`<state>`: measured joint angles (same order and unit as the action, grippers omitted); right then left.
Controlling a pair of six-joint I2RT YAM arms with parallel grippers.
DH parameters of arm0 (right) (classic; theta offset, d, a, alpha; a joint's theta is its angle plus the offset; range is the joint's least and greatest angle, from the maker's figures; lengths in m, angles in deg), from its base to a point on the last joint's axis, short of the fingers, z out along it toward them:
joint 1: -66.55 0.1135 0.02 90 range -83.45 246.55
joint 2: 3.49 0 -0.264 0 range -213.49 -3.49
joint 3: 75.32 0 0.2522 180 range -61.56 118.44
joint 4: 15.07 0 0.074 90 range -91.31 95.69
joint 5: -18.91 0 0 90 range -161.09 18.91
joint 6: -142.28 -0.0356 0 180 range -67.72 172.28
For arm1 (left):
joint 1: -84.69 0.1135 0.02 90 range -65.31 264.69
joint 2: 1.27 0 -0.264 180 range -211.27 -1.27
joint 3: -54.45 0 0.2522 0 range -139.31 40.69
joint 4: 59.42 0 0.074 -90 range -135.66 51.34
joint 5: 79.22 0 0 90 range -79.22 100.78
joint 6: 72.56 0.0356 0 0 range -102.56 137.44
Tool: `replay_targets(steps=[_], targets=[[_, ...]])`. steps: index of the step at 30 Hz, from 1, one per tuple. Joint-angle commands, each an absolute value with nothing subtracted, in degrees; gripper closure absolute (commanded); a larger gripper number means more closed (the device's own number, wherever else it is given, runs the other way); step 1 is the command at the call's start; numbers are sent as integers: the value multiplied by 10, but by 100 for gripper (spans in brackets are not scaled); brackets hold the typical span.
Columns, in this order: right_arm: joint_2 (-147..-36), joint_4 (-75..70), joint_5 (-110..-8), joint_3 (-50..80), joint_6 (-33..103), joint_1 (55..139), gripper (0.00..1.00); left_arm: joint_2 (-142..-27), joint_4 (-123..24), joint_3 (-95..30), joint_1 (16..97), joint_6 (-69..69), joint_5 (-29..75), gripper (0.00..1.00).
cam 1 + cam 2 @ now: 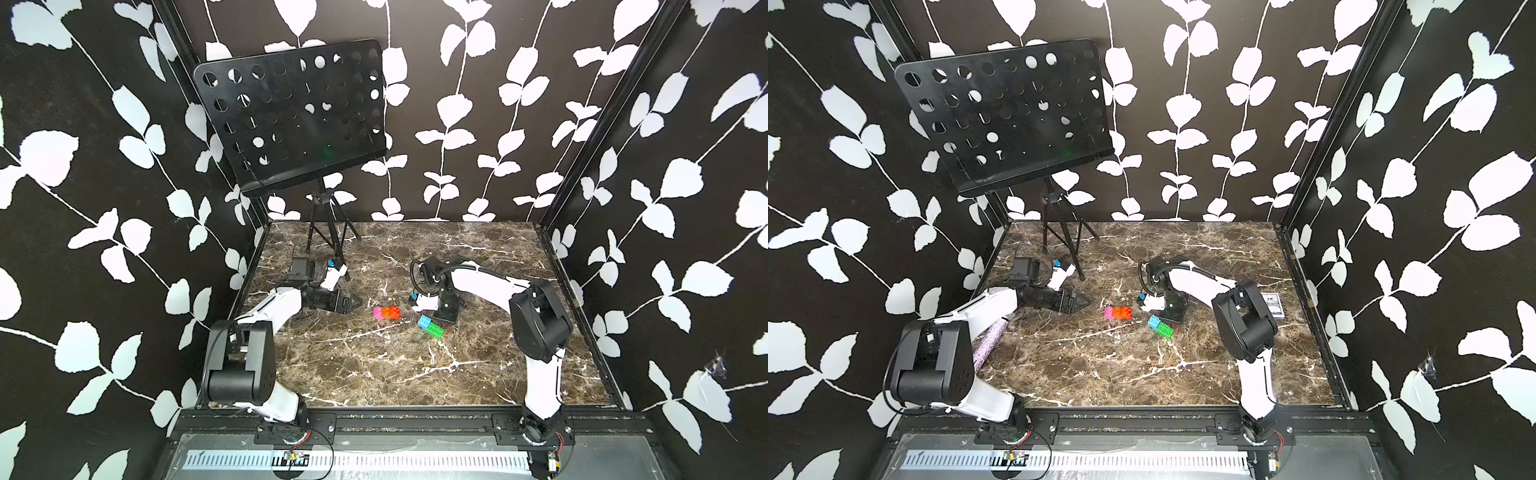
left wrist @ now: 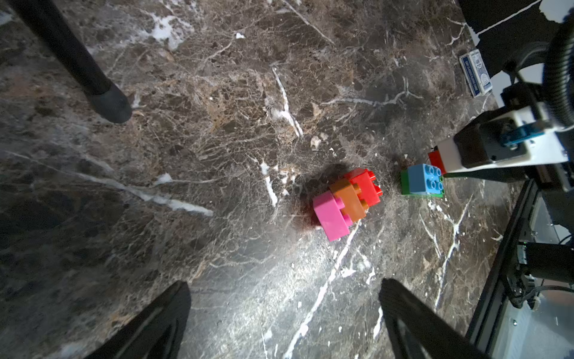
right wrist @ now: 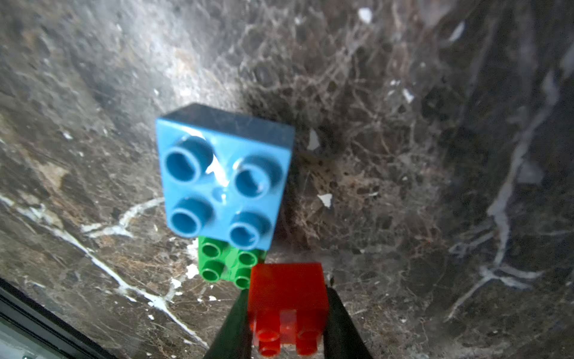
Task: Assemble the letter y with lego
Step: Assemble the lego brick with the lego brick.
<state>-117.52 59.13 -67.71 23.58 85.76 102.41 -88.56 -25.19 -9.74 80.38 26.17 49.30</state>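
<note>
The left gripper (image 2: 284,283) hangs released near the pink-orange-red stem (image 1: 387,312) on the table (image 1: 374,374). The blue brick (image 3: 223,180) sits on the green bar (image 3: 230,264), and the right gripper (image 3: 287,314) clenches a red brick (image 3: 287,286) beside the bar's bare studs. Likely step: seating the second tip, which needs stud alignment and a firm press

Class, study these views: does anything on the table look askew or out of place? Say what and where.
The pink-orange-red stack lies on its side, studs sideways. A card box by the right arm and a glittery purple tube under the left arm are not lego. The right gripper holds a red brick.
</note>
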Motion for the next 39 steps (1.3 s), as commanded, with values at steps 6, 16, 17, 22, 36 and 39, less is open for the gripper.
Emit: replay_targets(steps=[6,16,17,22,36,39], targets=[[-1152,646,-681,255,812,1029,78,-869,-264,-81,806,254,499,3],[-1141,641,-650,253,728,1040,79,-867,-269,-78,806,250,500,3],[-1144,641,-646,254,723,1042,80,-867,-269,-77,806,249,500,3],[-1164,644,-641,258,708,1055,80,-866,-271,-77,806,249,501,3],[-1191,665,-667,245,697,1065,81,-869,-271,-77,806,250,500,3],[-1200,668,-675,242,691,1068,82,-870,-272,-77,806,249,501,3]])
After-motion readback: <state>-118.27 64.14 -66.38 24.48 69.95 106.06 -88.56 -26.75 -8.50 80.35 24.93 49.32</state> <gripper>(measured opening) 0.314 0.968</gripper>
